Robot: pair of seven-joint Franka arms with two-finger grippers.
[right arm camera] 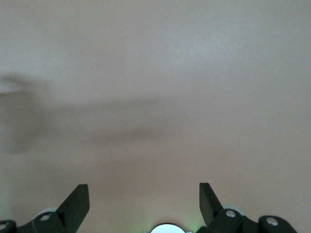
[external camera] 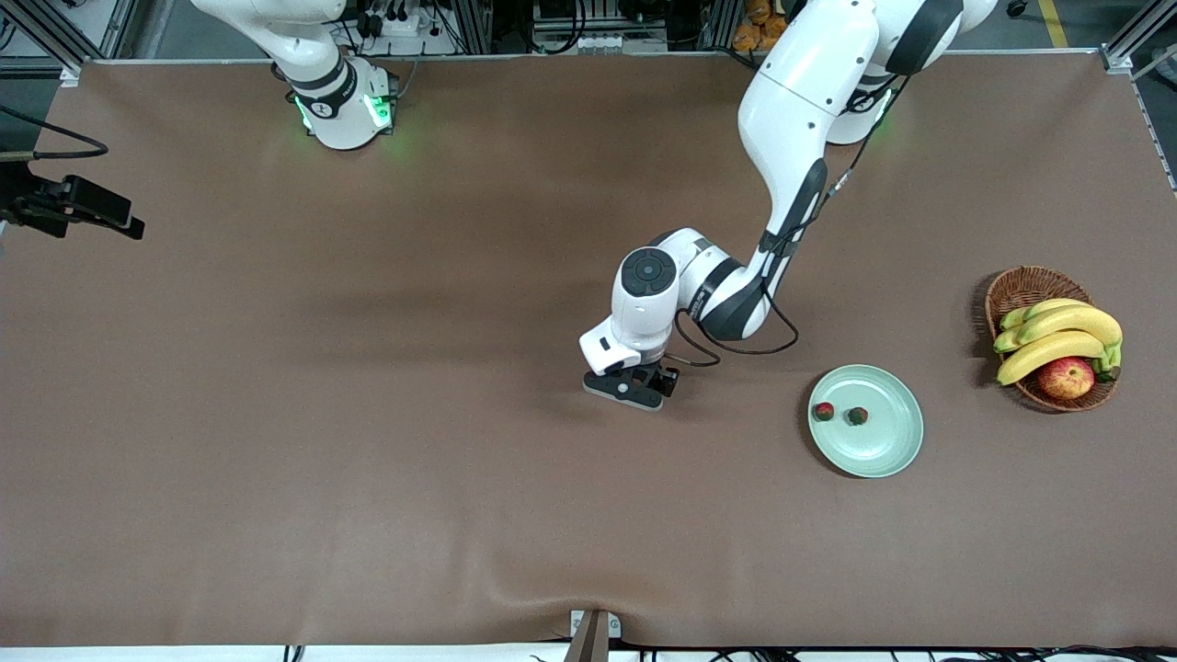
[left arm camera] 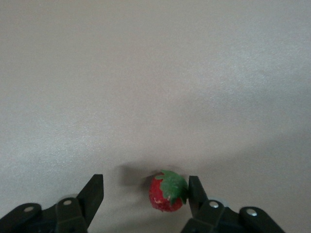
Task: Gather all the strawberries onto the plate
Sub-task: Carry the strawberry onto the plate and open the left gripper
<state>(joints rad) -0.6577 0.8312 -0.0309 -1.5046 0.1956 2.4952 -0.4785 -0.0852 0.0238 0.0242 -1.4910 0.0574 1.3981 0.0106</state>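
Brown tabletop lies bare around my left gripper [left arm camera: 146, 194], its fingers spread around one strawberry [left arm camera: 167, 192], one finger touching it. Two strawberries [external camera: 840, 414] sit in the plate [external camera: 887, 452]; the basket [external camera: 1021, 287] holds bananas [external camera: 1057, 336] and an apple [external camera: 1066, 377]. My right gripper [right arm camera: 144, 196] waits, spread.

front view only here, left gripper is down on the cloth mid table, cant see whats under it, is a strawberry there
Observer: Yes. The left wrist view shows a strawberry on the cloth between the fingers of the left gripper.
Operator: gripped yet
Observer: Not yet. One finger touches its leafy side; the other finger stands apart from it.
Operator: right gripper, its cut off for me
Observer: The right wrist view shows the right gripper open over bare cloth, holding nothing. That arm waits.
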